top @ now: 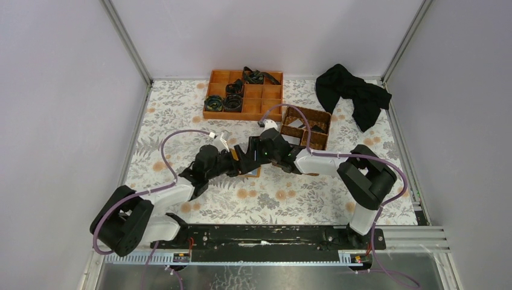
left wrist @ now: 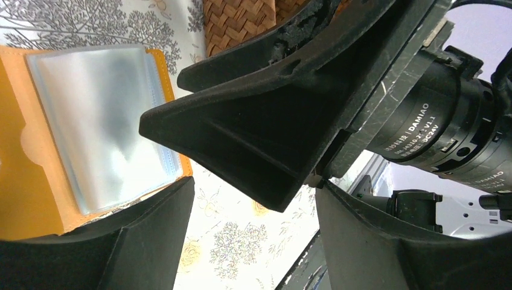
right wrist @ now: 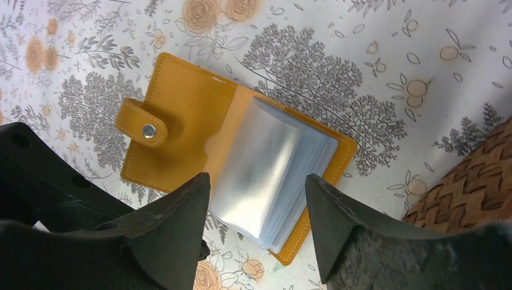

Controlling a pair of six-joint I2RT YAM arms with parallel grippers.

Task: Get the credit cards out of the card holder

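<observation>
My left claw is open wide and holds nothing. It is raised above the table, just beside the card holder. The card holder lies open on the flowery table cloth, in the middle of the table, with its clear pockets facing up. My right claw hangs over those pockets. It is open too, with nothing in it. A brown basket is near, on the right.
</observation>
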